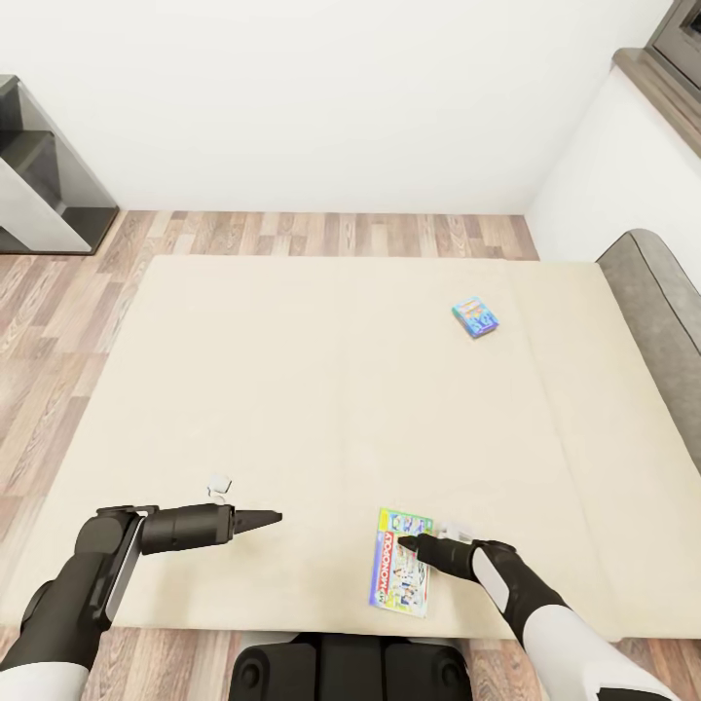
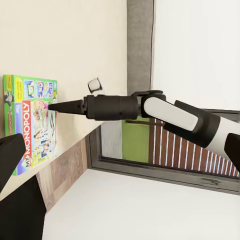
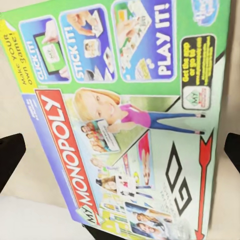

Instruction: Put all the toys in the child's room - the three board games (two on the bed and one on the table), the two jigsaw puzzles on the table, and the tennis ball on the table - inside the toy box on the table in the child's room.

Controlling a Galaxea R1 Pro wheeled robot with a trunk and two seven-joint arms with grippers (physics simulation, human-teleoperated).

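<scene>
On the beige bed (image 1: pixel 292 389), near its front edge, the Monopoly board game (image 1: pixel 399 574) lies flat, long axis running away from the robot. The right gripper (image 1: pixel 414 543) hangs directly over it, jaws spread wide (left gripper (image 1: pixel 268 517) also wide open, farther off).

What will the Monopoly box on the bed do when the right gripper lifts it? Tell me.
The Monopoly box looks flat and rigid, so it should stay stiff, not sag. Its glossy lid may slip between the right gripper's fingers. Lying flat on the soft bed, it won't roll.

The board game box (image 3: pixel 125 125) reads "MY MONOPOLY", "PLAY IT!", "GO".
</scene>
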